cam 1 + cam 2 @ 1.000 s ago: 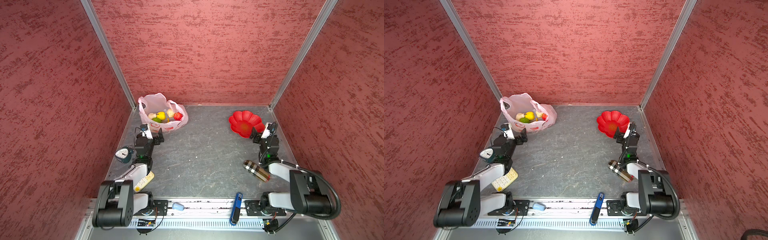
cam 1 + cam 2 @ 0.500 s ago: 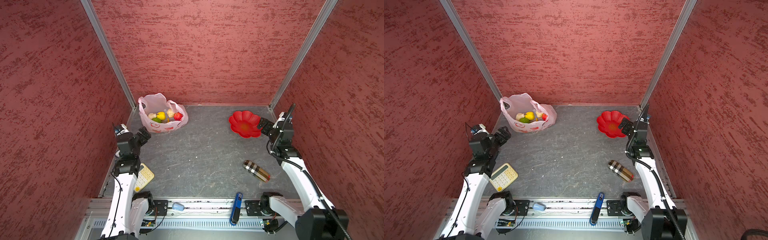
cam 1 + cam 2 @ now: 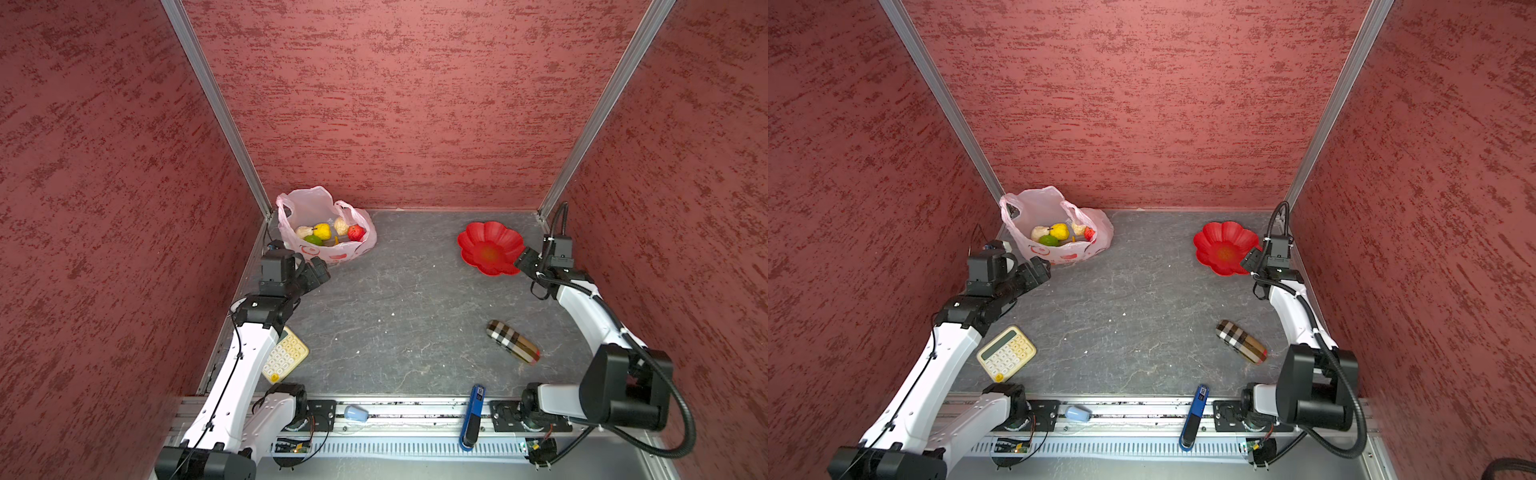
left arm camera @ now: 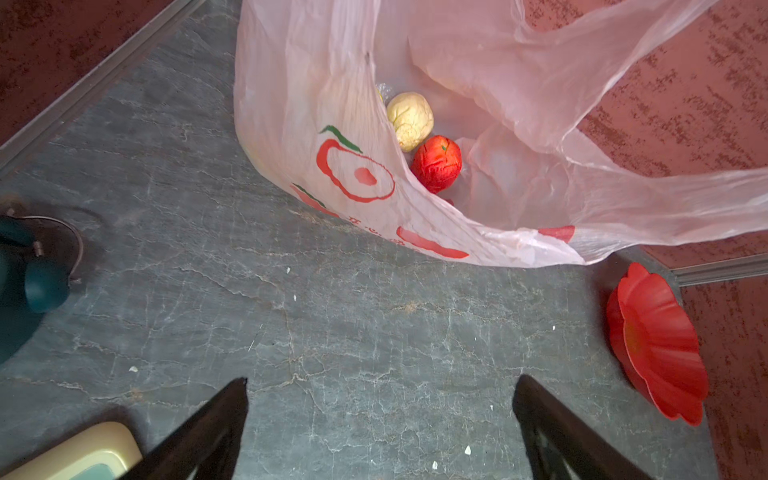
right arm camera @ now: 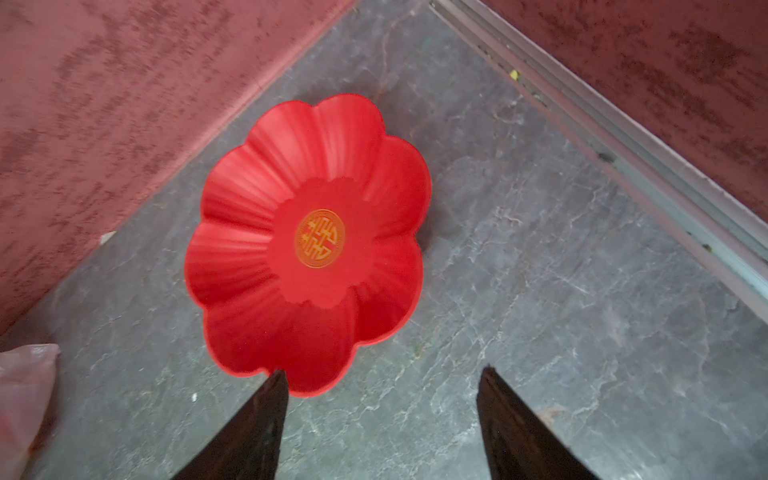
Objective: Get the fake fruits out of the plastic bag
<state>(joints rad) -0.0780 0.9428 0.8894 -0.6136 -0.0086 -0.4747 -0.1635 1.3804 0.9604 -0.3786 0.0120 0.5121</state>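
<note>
The pale pink plastic bag [image 3: 332, 254] [image 3: 1034, 210] stands open in the back left corner. In both top views the fake fruits lie inside it: a red apple [image 3: 355, 232], a yellow one [image 3: 322, 230], a green one [image 3: 313, 240] and two beige lumpy ones [image 3: 303, 231]. The left wrist view shows the apple [image 4: 437, 163] and one beige fruit [image 4: 410, 118] through the bag's mouth [image 4: 519, 83]. My left gripper [image 3: 320, 270] [image 4: 380, 380] hangs open just in front of the bag, holding nothing. At the far right, my right gripper [image 3: 524, 259] [image 5: 383, 370] is open and empty.
A red flower-shaped dish [image 3: 490, 247] [image 5: 316, 241] lies right beside the right gripper. A calculator [image 3: 284, 359] sits under the left arm, and a teal alarm clock [image 4: 25, 274] is near the left wall. A plaid case [image 3: 513, 341] lies front right. Red walls close three sides.
Both arms have unfolded from their low folded pose. The left gripper has risen a little at the front of the bag. The right gripper has stayed close to the red dish.
</note>
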